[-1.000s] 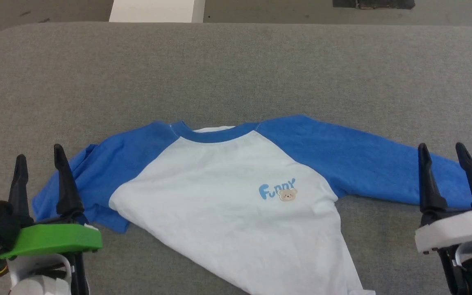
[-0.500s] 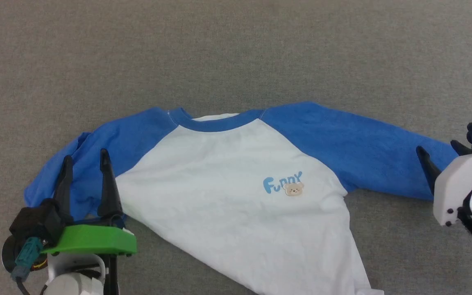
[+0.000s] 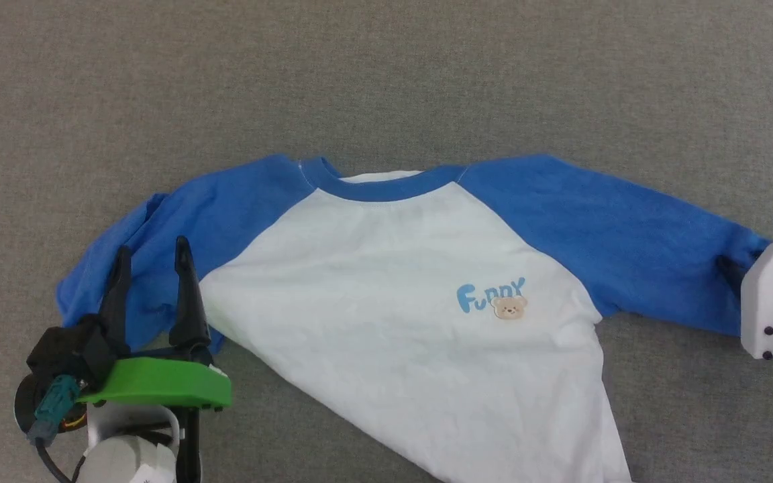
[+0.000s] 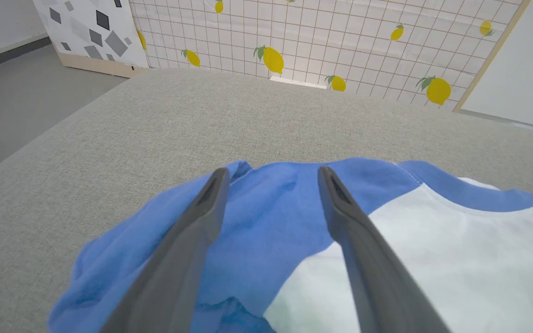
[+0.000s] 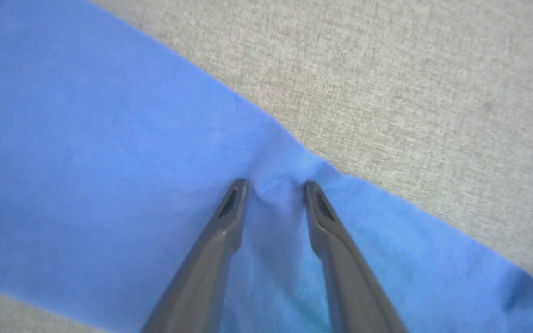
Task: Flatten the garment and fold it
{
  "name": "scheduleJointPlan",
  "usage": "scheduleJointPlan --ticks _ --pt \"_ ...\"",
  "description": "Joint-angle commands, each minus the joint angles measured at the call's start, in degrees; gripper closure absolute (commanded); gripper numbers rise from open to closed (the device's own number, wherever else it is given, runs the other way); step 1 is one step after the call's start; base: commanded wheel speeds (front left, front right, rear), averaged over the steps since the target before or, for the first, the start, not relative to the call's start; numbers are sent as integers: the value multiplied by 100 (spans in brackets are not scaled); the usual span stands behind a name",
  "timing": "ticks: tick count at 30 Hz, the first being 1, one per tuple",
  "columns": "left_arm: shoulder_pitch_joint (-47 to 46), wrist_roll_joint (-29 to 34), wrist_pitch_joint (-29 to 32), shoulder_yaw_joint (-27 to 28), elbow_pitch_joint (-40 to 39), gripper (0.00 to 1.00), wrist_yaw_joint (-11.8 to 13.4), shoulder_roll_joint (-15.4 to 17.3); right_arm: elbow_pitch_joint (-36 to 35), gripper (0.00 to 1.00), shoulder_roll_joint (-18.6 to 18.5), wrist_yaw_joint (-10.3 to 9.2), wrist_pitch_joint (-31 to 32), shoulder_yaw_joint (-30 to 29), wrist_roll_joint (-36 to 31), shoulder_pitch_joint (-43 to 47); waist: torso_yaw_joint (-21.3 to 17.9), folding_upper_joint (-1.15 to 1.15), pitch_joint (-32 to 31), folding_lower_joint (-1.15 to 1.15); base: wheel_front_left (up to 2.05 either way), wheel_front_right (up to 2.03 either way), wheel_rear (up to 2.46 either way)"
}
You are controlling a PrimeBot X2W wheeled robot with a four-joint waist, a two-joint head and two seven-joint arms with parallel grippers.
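Note:
The garment (image 3: 393, 302) lies face up on the grey surface, white body with blue sleeves and a small chest logo (image 3: 492, 297). Its left sleeve (image 3: 125, 235) is crumpled and folded under; the right sleeve (image 3: 628, 228) lies stretched out. My left gripper (image 3: 152, 246) hovers open just above the crumpled sleeve (image 4: 266, 222), fingers wide apart with nothing between them. My right gripper (image 5: 275, 183) points down with both fingertips pressed on the right sleeve (image 5: 109, 162) near its far end. A small pucker of blue cloth stands between its still-parted jaws. Its white housing (image 3: 772, 302) hides most of the fingers.
The grey padded surface (image 3: 386, 80) spreads wide beyond the shirt on all sides. In the left wrist view its left edge drops to a grey floor (image 4: 16, 92), and a lemon-patterned wall (image 4: 340, 37) stands behind.
The head camera has tilted down. My left gripper moved in over the crumpled sleeve. My right gripper tipped down onto the right sleeve's end, and its jaws have narrowed, bunching cloth.

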Motion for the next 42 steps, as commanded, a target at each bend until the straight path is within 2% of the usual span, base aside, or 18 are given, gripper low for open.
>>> scheduleJointPlan --ticks 1,6,9,13,18,21,26,27,28,32,37,39,42 --pt "-99 -24 -31 12 36 0 19 1 310 100 225 -6 -233 92 -92 24 -75 0 -100 0 0 0 0" --pt "-27 -42 -41 32 39 0 61 6 226 100 325 -6 -1023 -183 -232 -136 -243 0 -379 0 0 0 0" --pt "42 -48 -42 38 18 0 94 4 -38 100 333 -6 -1583 -584 -460 -127 -331 0 -596 0 0 0 0" --pt "182 -57 3 53 -36 0 147 9 -611 100 554 -6 -1906 -1300 -740 230 -429 0 -766 0 0 0 0" --pt "329 -91 83 27 -99 0 161 14 -1048 100 926 -6 -1713 -1758 -841 1249 -487 0 -822 0 0 0 0" --pt "385 -125 160 14 -138 0 161 27 -1016 100 1087 -6 -1437 -1721 -840 1951 -518 0 -808 0 0 0 0" --pt "377 -125 311 -29 -178 0 149 91 -708 100 1196 -6 -1069 -1544 -911 2506 -554 0 -772 0 0 0 0" --pt "358 -125 342 -29 -196 0 164 103 -679 97 1212 -6 -1184 -1542 -963 2448 -576 0 -768 0 0 0 0" --pt "351 -123 356 -30 -201 0 172 110 -675 0 1193 -6 -1290 -1512 -1018 2386 -591 0 -774 0 0 0 0" --pt "358 -126 401 -56 -195 0 187 119 -826 0 1212 -6 -1673 -1439 -1073 2053 -628 0 -846 0 0 0 0" --pt "422 -148 422 -80 -199 0 204 115 -1707 0 1422 -6 -1549 -1163 -372 1566 -640 0 -972 0 0 0 0" --pt "435 -159 419 -98 -207 0 203 108 -2002 0 1279 -6 -1394 -1043 -298 1421 -617 0 -982 0 0 0 0" --pt "417 -180 405 -131 -210 0 186 98 -2032 0 1019 -6 -1136 -868 -278 1266 -554 0 -930 0 0 0 0"
